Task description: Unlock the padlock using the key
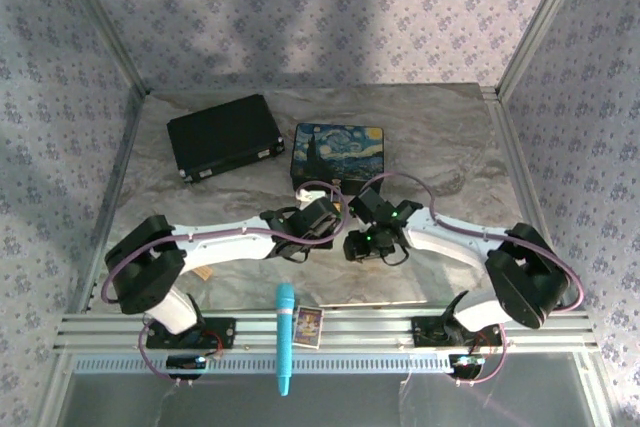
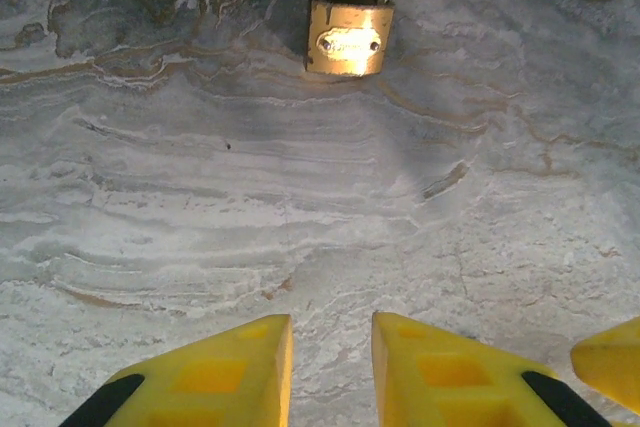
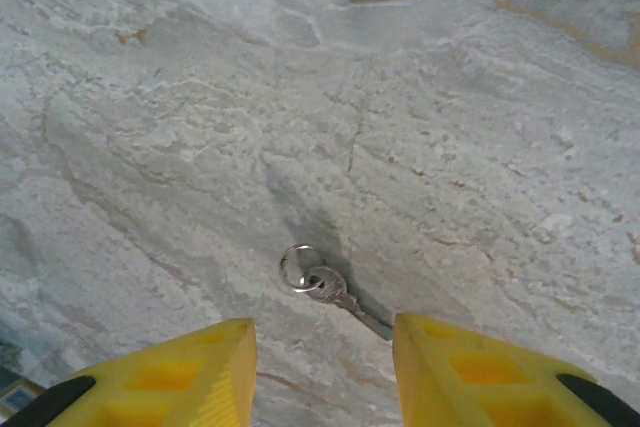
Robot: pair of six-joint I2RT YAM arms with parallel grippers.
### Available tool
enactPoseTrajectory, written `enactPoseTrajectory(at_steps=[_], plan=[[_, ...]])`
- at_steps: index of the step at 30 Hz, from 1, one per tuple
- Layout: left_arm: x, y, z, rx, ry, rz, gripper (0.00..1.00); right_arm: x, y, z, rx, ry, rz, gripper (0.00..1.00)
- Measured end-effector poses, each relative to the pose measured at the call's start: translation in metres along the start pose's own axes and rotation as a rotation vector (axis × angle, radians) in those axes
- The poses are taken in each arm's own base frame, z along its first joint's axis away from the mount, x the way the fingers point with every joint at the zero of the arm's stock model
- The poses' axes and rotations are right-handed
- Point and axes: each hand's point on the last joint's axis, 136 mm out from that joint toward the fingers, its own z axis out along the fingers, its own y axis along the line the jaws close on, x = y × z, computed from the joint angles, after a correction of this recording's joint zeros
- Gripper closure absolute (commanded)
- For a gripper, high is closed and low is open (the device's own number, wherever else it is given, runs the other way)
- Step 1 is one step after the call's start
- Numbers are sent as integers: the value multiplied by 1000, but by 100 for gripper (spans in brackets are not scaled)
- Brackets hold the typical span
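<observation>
**Key (image 3: 328,287) lies just ahead of the open right gripper (image 3: 322,345)**

Patterned walls (image 1: 300,7) enclose a marbled grey table (image 1: 450,147). Both grippers hang low at mid-table, fingers parted, holding nothing. The padlock (image 2: 348,39) hangs from the box's front latch, well ahead of the left gripper (image 2: 330,337), with its shackle pointing away. The key rests between the right gripper's fingertips, ring far-left, blade slanting toward the right finger. That arm is nearer.

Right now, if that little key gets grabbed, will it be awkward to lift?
Probably fiddly: the key lies flat on the table, so it may skid when pinched. It looks thin, stiff metal, likely light. Its ring may dangle loosely.
</observation>
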Motion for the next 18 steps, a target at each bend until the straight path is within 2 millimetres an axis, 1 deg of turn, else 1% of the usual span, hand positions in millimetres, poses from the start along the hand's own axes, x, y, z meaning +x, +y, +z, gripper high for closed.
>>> enactPoseTrajectory(at_steps=[4,9,12,15,18], plan=[[2,0,3,-6,8,2,72,3,-5,6,-4,-4,-11,60],[1,1,3,-8,5,2,73,5,7,7,3,-11,-126,57],[0,2,3,-13,-4,-4,73,-3,10,8,45,-24,-161,57],[-4,6,-3,-16,-30,-28,73,-8,6,12,96,-30,-173,58],[-7,16,-11,-13,-53,-63,73,-7,7,16,123,-21,-196,58]])
